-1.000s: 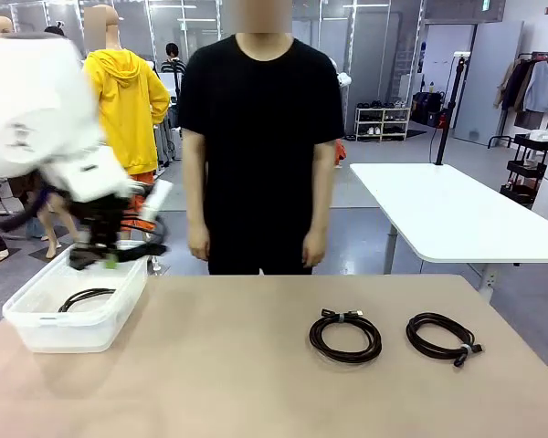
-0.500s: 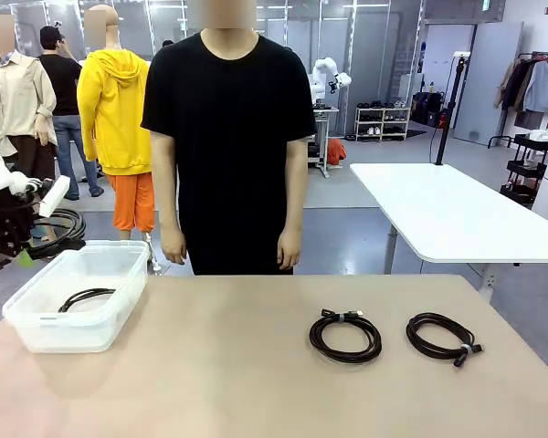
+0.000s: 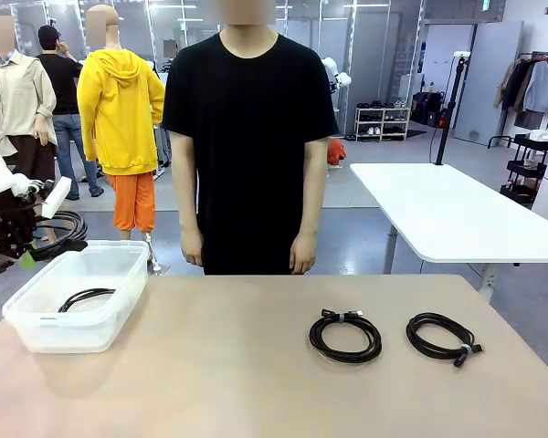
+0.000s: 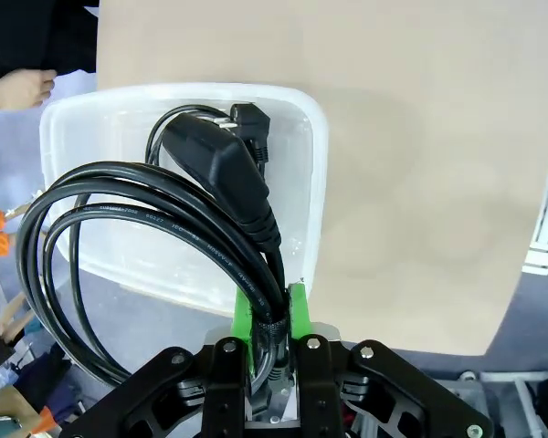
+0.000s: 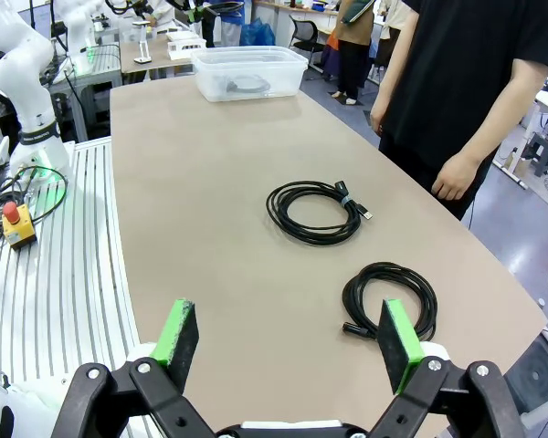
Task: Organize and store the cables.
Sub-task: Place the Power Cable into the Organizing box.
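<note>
With left gripper (image 4: 270,306) clamped on cable coil (image 4: 119,205), centre over bin (image 4: 315,146) at eleven o'clock before releasing; leave right gripper (image 5: 289,339) spread wide.

Near the bin (image 3: 36,321), our left gripper (image 4: 271,306) swallows part of the held cable (image 4: 210,173); inside the bin, the frosted wall blurs another cable (image 3: 87,297).

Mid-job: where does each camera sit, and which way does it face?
Front: fixed on the robot's side, facing the person across the table; left gripper at left edge.
Left wrist: high by the bin, looking down; its fingers shut on a cable coil.
Right wrist: at the table's right end, looking along it; open right gripper below.
Shared: front and right wrist both show the middle coil and the end coil.
</note>
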You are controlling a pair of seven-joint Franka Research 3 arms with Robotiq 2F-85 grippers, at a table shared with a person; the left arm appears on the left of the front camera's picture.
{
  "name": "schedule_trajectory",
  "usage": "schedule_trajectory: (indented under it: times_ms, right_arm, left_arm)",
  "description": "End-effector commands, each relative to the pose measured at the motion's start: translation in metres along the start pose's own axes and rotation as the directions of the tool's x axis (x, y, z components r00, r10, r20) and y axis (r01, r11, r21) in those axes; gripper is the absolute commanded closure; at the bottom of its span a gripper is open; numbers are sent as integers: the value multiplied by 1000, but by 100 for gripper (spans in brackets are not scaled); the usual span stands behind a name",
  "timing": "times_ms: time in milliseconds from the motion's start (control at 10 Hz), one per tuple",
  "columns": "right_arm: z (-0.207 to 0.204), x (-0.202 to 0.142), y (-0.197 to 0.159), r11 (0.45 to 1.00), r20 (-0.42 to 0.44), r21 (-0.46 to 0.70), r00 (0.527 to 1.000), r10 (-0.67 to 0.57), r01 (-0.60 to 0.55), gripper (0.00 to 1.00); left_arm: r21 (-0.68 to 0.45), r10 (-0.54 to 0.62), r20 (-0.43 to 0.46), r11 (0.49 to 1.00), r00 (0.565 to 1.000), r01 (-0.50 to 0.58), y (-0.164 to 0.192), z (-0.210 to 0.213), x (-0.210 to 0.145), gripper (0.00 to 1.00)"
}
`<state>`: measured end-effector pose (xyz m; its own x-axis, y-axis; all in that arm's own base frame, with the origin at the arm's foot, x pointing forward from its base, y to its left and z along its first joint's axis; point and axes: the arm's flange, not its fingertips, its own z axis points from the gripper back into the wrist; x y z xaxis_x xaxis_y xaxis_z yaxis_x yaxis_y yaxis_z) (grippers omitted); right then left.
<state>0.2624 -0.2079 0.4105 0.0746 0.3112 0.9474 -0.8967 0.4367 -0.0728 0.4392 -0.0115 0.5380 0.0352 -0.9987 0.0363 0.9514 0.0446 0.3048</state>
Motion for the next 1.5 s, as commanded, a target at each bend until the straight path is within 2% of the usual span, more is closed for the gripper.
schedule_trajectory:
  times_ms: [0, 100, 200, 300, 400, 900, 1100, 1200, 1300, 1400]
  right_arm:
    - [0, 3, -1, 1000, 11, -7, 1000, -13, 14, 0]
    - [0, 3, -1, 1000, 11, -7, 1000, -13, 14, 0]
    - [0, 3, -1, 1000, 11, -7, 1000, -13, 14, 0]
    - [0, 3, -1, 1000, 11, -7, 1000, -13, 14, 0]
    - [0, 3, -1, 1000, 11, -7, 1000, -13, 14, 0]
    - [0, 3, -1, 1000, 11, -7, 1000, -13, 14, 0]
    - [0, 3, -1, 1000, 11, -7, 1000, -13, 14, 0]
    - [0, 3, -1, 1000, 11, -7, 1000, -13, 14, 0]
    - [0, 3, -1, 1000, 11, -7, 1000, -13, 14, 0]
    - [0, 3, -1, 1000, 11, -7, 1000, -13, 14, 0]
  left_arm:
    - [-34, -28, -15, 999, 1000, 27, 9, -8, 6, 82]
    - [12, -119, -31, 993, 992, 120, 43, -39, 7, 82]
    - [12, -119, -31, 993, 992, 120, 43, -39, 7, 82]
    - [-28, -104, 6, 994, 995, 104, 62, -59, 8, 82]
    - [-55, -52, -32, 997, 998, 50, 73, -80, 6, 82]
    - [-215, -38, 71, 975, 997, 52, 93, -152, -5, 82]
    - [-256, -50, 58, 965, 997, 63, 102, -168, -5, 82]
    - [-282, -51, 88, 956, 995, 74, 102, -169, -5, 70]
    - [-290, -48, 74, 955, 996, 68, 104, -173, -6, 62]
    - [-293, -52, 58, 954, 997, 67, 102, -172, -5, 49]
